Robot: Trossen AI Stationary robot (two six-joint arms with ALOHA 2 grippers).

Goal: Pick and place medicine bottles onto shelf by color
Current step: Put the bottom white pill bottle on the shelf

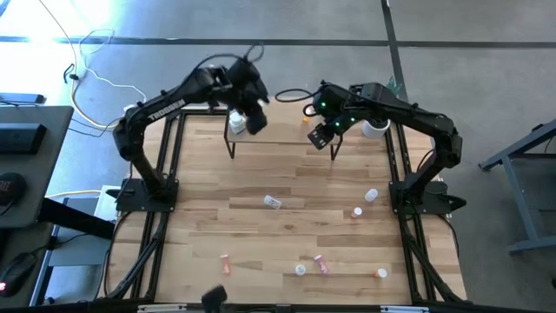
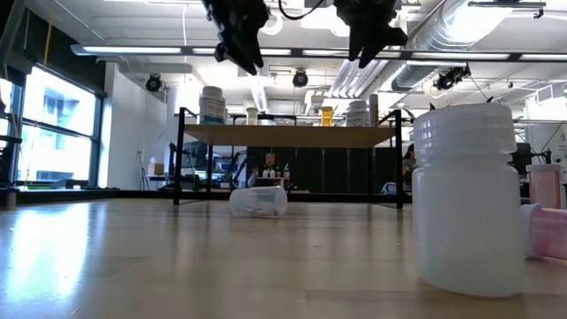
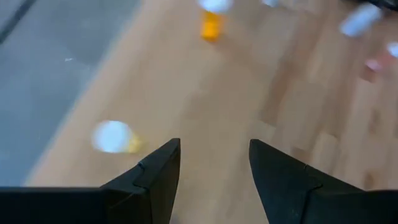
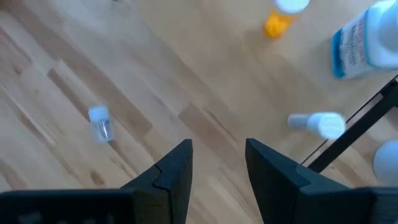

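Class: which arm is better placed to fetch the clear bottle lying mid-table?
Probably the right: the right gripper, open and empty, hangs nearer the clear bottle than the left gripper, also open and empty.

Light wood shelf on black metal legs; translucent ribbed plastic bottle

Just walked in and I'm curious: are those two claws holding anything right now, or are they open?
Left gripper: open, holding nothing, above the shelf.
Right gripper: open, holding nothing, also above the shelf.

Bright daylight glares top-left in the high view; wrist views blur.
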